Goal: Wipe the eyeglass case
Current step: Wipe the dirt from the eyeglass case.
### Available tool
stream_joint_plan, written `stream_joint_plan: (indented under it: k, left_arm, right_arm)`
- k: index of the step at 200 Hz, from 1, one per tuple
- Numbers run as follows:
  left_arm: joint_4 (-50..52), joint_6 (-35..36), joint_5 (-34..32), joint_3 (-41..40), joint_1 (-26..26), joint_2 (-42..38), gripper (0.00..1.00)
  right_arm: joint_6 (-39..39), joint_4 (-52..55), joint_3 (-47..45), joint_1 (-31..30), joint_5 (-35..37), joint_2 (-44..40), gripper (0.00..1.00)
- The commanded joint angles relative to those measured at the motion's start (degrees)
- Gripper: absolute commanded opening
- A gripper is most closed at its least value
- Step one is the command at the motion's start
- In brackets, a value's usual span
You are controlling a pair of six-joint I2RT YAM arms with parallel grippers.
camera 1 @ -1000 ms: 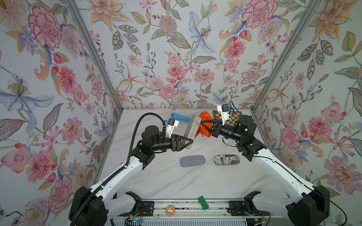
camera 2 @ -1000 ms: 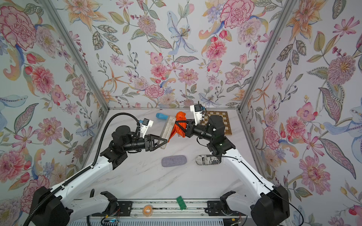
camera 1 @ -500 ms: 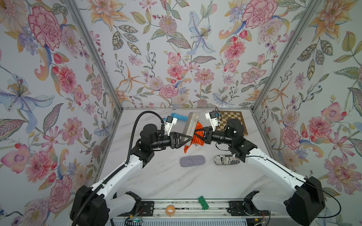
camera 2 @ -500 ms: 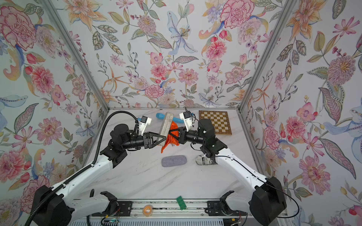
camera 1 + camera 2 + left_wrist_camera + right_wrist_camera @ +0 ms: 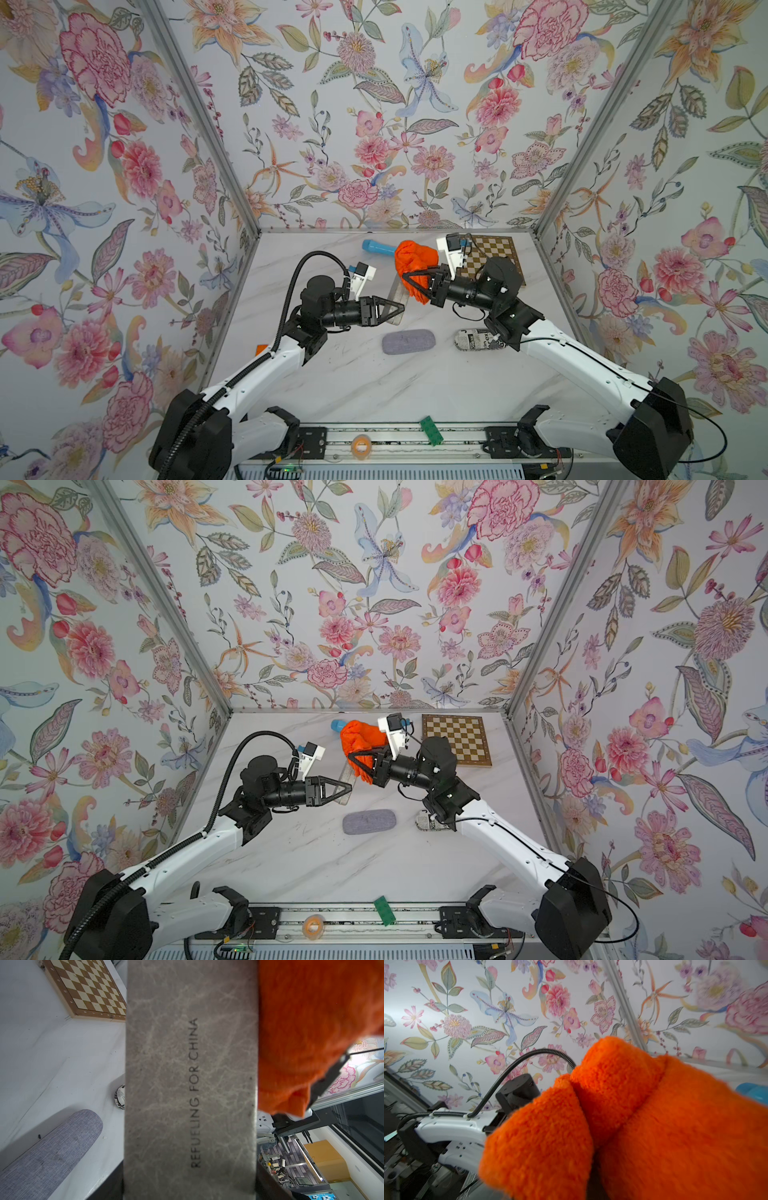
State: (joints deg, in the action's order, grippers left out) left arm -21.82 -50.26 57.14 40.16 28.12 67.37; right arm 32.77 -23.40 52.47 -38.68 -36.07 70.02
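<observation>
Eyeglass case (image 5: 397,297), grey with printed lettering, hangs above the middle of the desk (image 5: 374,386), and we see the left tool (image 5: 395,309) clamped on its near end. The right tool (image 5: 409,277) is pinched tight on an orange cloth (image 5: 415,257), which in the left wrist view lies along one long edge of the case. On the desk below we see a lilac fabric pouch (image 5: 408,341) and a newsprint-patterned pouch (image 5: 476,338), lying apart.
</observation>
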Motion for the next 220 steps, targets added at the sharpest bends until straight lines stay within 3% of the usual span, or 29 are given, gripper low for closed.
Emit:
stream_joint_plan:
  k: [1,38,54,81,91,118,164,190,220]
  left_arm:
    - [-5.95,1.39,-0.21,3.70,-0.61,-1.28,0.46]
    - [-3.26,3.03,-1.64,0.87,-0.80,-4.54,0.46]
    - [-0.50,4.45,-3.04,0.87,-1.43,-6.63,0.46]
    - [-0.50,4.12,-6.21,1.77,-3.01,-7.66,0.46]
    - [-0.51,4.03,-7.01,2.50,-3.38,-7.08,0.46]
    - [-0.46,4.07,-4.53,4.30,-3.33,-4.32,0.46]
    - [3.19,6.65,1.26,5.04,0.04,-1.78,0.46]
    - [16.72,15.77,0.38,6.95,3.08,-1.76,0.46]
    - [16.75,16.27,0.80,4.85,4.17,-4.08,0.46]
  right_arm:
    - [1.41,1.86,-3.19,0.18,1.51,-1.93,0.00]
    - [1.99,6.98,-2.35,9.37,3.06,-4.51,0.00]
    - [2.69,6.95,-2.21,10.63,2.25,-5.37,0.00]
    - [5.59,4.67,-4.22,7.59,1.98,-5.33,0.00]
    - [7.05,2.33,-6.21,3.85,2.74,-5.61,0.00]
    - [9.68,-5.64,-8.86,-1.38,3.67,-4.80,0.00]
    - [4.54,-5.32,1.04,-1.14,1.80,1.35,0.00]
    - [3.71,-5.01,7.48,3.57,-0.59,5.77,0.00]
    - [1.22,1.50,13.71,9.75,1.04,9.21,0.00]
